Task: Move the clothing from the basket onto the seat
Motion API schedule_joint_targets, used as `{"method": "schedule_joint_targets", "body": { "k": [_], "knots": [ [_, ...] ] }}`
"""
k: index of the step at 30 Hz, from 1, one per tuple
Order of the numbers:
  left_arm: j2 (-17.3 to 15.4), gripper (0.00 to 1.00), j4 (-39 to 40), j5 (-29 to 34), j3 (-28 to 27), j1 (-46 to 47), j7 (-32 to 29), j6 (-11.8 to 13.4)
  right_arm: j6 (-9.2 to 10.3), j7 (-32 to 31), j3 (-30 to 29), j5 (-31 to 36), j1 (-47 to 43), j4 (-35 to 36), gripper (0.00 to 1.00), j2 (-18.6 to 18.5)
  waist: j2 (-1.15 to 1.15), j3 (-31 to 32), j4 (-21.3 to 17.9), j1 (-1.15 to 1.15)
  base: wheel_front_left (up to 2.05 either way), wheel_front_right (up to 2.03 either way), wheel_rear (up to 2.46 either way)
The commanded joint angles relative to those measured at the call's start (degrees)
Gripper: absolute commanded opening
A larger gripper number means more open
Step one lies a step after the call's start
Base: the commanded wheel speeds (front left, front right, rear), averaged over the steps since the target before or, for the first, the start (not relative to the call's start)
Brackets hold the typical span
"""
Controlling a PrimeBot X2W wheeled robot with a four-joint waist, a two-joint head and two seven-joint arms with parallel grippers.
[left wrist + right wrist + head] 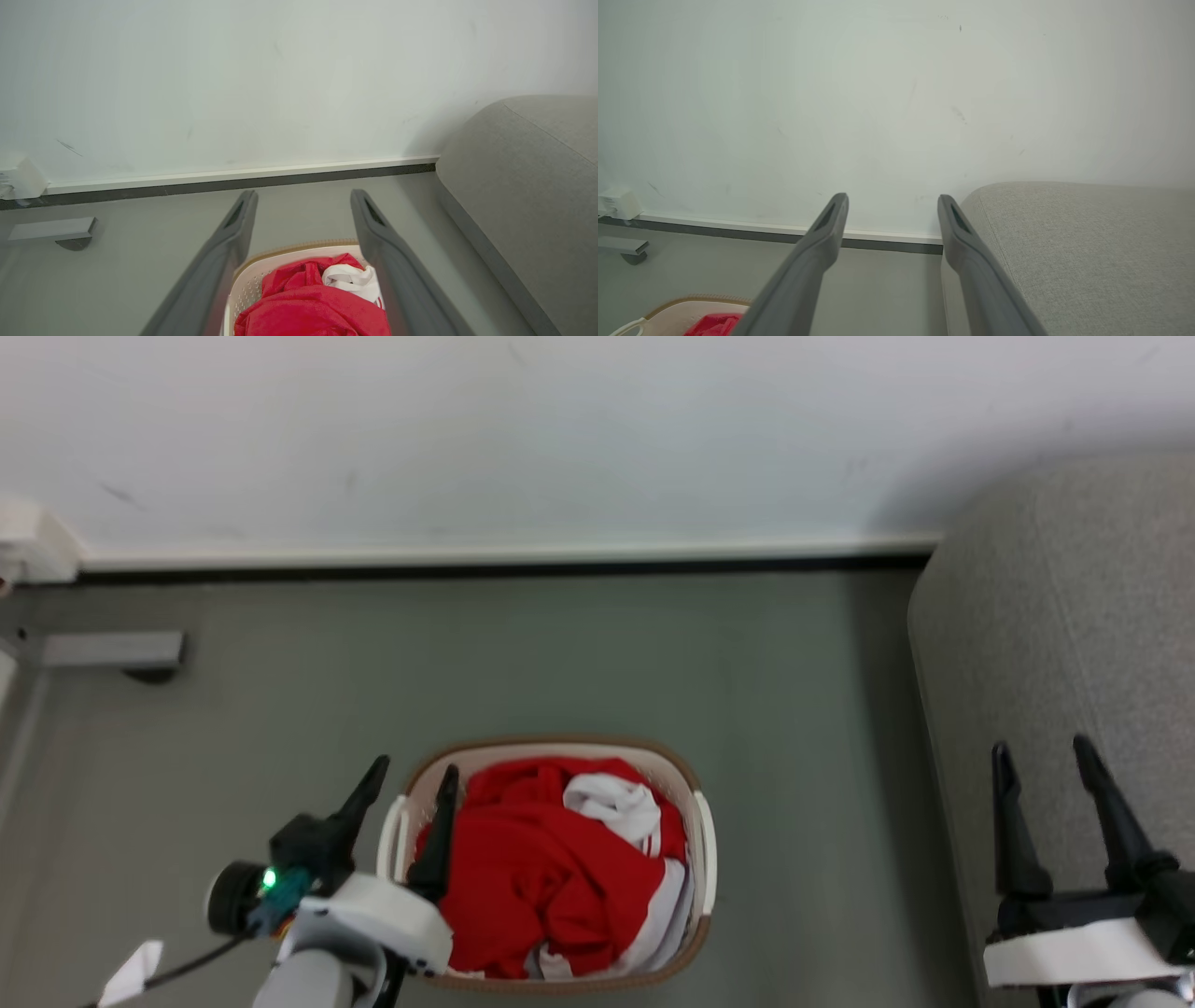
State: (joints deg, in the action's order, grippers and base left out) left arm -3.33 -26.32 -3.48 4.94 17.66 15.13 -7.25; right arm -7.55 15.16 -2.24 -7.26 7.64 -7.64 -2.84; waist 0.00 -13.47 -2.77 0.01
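Observation:
The red clothing (541,873) with white panels lies bunched inside the cream basket (702,840) on the grey floor, low in the head view. My left gripper (415,775) hangs open over the basket's left rim, one finger over the clothing, one outside the wall. In the left wrist view its fingers (224,252) frame the clothing (308,308) and the basket (245,284) below. My right gripper (1044,756) stands open over the light-grey seat (1055,644) at the right, holding nothing. The right wrist view has that gripper (892,200) beside the seat (1087,252), with the basket (672,312) at the lower left.
A white wall with a white baseboard (504,555) runs behind the basket. A grey bracket foot (112,651) and a white box (33,546) sit at the far left. Bare grey floor (803,756) separates the basket from the seat.

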Motion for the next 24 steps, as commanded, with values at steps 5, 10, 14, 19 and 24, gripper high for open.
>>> {"method": "schedule_joint_targets", "body": {
  "k": [5, 10, 14, 19, 24],
  "knots": [
    [-1.12, 1.0, -6.06, 1.74, 3.95, 7.84, 0.03, -0.24, 0.12, -0.01, -0.45, -0.83, 4.18, 3.48, 1.0, -0.1, 0.0, -11.05, -2.57, -0.01, 0.0, 0.0, 0.0],
    [-1.37, 1.0, -14.61, 2.43, 7.49, 16.41, -0.66, -0.25, 0.12, -0.01, -0.57, -1.06, 7.71, 6.51, 1.0, -0.07, 0.0, -17.36, -3.9, -0.01, 0.0, 0.0, 0.0],
    [-1.14, 1.0, -21.66, 2.61, 9.83, 22.67, -3.82, -0.26, 0.12, -0.02, 0.03, -1.28, 10.13, 8.56, 1.0, -0.07, 0.0, -21.91, -4.99, -0.01, 0.0, 0.0, 0.0],
    [-1.2, 1.0, -28.59, 3.91, 11.53, 28.72, -9.25, 0.31, 0.12, -0.01, 1.08, -2.02, 12.47, 10.79, 1.0, -0.08, 0.0, -26.8, -6.14, -0.01, 0.0, 0.0, 0.0],
    [-1.01, 1.0, -33.03, 3.04, 10.98, 32.92, -11.47, 2.3, 0.12, -0.01, 2.0, -2.4, 13.78, 11.69, 1.0, -0.07, 0.0, -30.2, -6.85, -0.01, 0.0, 0.0, 0.0]
  ]
}}
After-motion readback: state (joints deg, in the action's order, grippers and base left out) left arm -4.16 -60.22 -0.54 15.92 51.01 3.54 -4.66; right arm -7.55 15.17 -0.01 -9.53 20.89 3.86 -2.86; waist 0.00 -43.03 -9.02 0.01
